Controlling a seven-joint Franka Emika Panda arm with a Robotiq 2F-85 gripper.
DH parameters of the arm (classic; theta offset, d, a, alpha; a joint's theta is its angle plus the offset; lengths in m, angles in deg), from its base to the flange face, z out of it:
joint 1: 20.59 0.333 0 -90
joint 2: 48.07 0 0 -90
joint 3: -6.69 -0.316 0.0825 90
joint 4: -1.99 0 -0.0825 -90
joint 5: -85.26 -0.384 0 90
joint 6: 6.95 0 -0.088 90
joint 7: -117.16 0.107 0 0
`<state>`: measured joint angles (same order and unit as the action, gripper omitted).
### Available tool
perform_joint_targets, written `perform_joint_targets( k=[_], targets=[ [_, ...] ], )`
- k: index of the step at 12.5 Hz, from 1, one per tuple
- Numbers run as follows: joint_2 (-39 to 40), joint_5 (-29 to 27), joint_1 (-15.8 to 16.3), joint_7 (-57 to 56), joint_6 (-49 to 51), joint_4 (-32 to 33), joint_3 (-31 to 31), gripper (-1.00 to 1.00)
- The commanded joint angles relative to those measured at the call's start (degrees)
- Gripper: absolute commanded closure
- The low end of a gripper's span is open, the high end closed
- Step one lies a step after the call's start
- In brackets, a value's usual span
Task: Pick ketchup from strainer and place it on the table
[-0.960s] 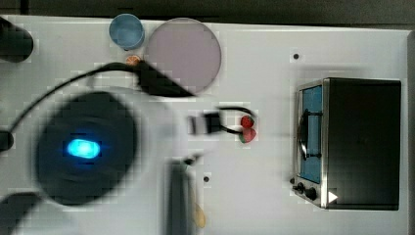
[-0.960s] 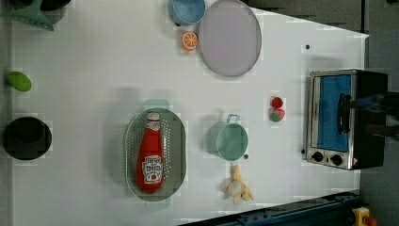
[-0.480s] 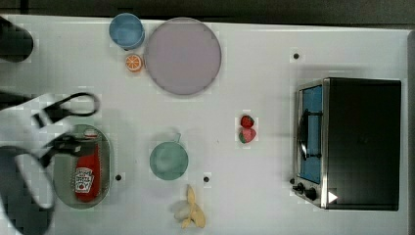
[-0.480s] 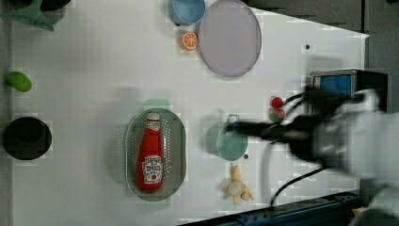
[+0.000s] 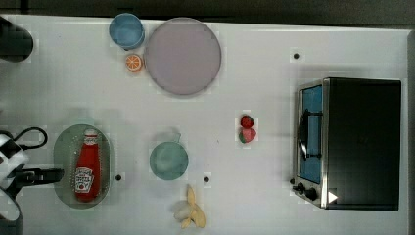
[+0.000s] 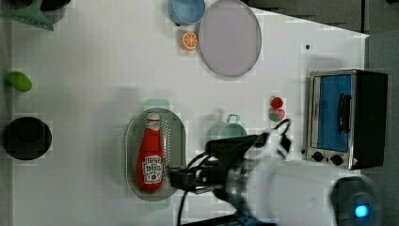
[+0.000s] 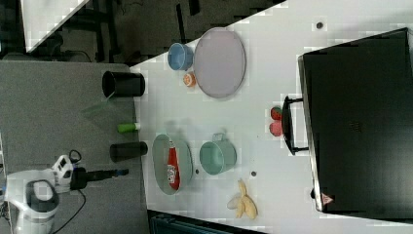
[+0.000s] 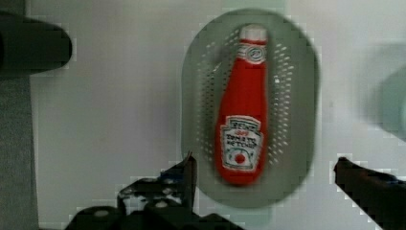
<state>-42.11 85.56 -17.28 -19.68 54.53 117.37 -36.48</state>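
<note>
- The approach step is in hand: the ketchup [image 8: 242, 103] is lying flat in the strainer [image 8: 299, 115], nothing lifted yet.
- The gripper [image 8: 263, 175] is spread wide and empty, parked over the bottle's bottom end.
- Next, it probably needs to be lowered and closed across the bottle.

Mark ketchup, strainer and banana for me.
ketchup [image 5: 88, 166], top view, red body above the label.
strainer [image 5: 62, 152], top view, bare perforated floor beside the bottle.
banana [image 5: 192, 213], top view, middle of the peeled bunch.
</note>
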Motion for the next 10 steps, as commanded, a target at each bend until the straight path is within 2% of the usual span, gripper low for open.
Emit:
perform_joint_targets(
  k=[1, 5, 10],
  targets=[
    [5.11, 4.30, -0.60, 7.76, -7.59, 4.55, 1.32, -1.00],
    [12.42, 10.67, 0.25, 13.14, -19.19, 9.13, 1.48, -1.00],
    [21.26, 18.90, 0.85, 18.64, -26.05, 9.25, 3.04, -1.00]
  ],
)
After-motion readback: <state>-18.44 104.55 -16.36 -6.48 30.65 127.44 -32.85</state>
